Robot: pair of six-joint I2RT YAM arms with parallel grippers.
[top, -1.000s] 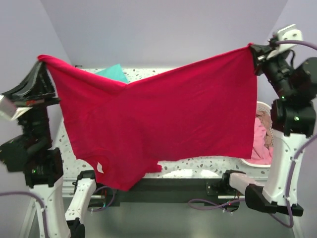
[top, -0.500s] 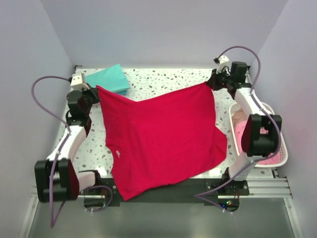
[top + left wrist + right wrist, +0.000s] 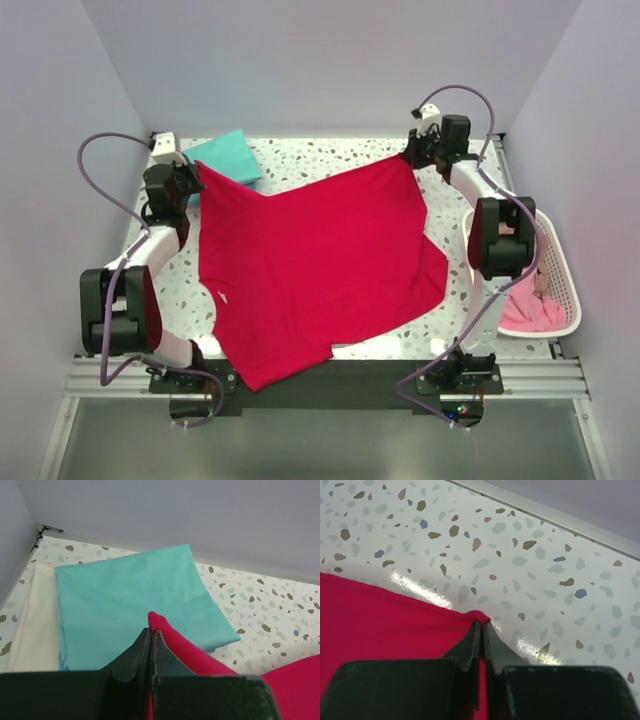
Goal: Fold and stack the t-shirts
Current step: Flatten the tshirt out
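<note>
Speckled white table (image 3: 330,158) sits between plain pale walls (image 3: 330,70). Your left gripper (image 3: 151,630) is pinched tight on one far corner of the red t-shirt (image 3: 310,260), and a little red tip pokes out past the closed jaws. Your right gripper (image 3: 481,625) is pinched tight on the other far corner, low over the table top. Both reach to the back of the table, one at each side.

The red t-shirt lies spread out between them. Most of it rests on the table, and its near part hangs over the front edge. It looks like you are at the laying-out step: the shirt is down but not folded yet. Next, I think you need to lift the two corners high again, bring the near part back over the table, and then pick up an edge to fold it over. Watch the hanging part, as it could drag the shirt off.

The red shirt looks soft and thin. It dips in the middle of its far edge, and a small white label (image 3: 222,296) shows near the left side. A folded teal t-shirt (image 3: 135,600) sits in the far left corner, just past your left gripper, with a cream t-shirt (image 3: 35,625) showing at its left side. Pink t-shirts (image 3: 525,312) wait in the white basket (image 3: 565,290) on the right.
</note>
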